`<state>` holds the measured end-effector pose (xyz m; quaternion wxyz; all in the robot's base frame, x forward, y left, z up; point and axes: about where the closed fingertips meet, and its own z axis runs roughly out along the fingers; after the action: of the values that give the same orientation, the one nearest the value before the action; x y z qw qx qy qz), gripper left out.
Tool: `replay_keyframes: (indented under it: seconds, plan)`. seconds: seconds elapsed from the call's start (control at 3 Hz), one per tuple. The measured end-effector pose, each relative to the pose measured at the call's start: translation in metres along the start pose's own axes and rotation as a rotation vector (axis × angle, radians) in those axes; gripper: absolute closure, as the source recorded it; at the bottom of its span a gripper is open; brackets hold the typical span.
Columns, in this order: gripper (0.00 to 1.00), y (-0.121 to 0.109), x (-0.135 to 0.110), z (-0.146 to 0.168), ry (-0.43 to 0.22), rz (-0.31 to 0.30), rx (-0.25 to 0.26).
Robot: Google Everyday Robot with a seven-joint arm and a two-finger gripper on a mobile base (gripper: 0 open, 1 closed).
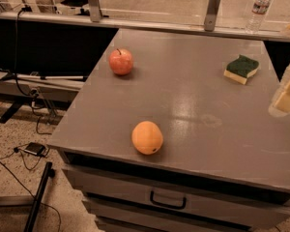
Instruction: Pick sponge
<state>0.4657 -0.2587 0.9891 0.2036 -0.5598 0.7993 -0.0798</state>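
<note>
The sponge [241, 68], dark green on top over pale yellow foam, lies flat on the grey table [193, 105] at the far right. My gripper [288, 92] shows only as a pale blurred shape at the right edge of the view, nearer than the sponge and to its right, apart from it. Nothing shows in its hold.
A red apple [121, 62] stands at the table's far left. An orange [147, 137] sits near the front edge, above a drawer with a black handle [167, 200]. A water bottle [259, 7] stands on the ledge behind. Cables and a stand lie on the floor at left.
</note>
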Motion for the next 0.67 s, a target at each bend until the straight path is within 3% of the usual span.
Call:
replay_keyframes:
  seconds: [0.33, 0.67]
  plan:
    - [0.00, -0.046, 0.019, 0.007, -0.032, 0.070, 0.084]
    - [0.00, -0.094, 0.033, 0.021, -0.104, 0.144, 0.126]
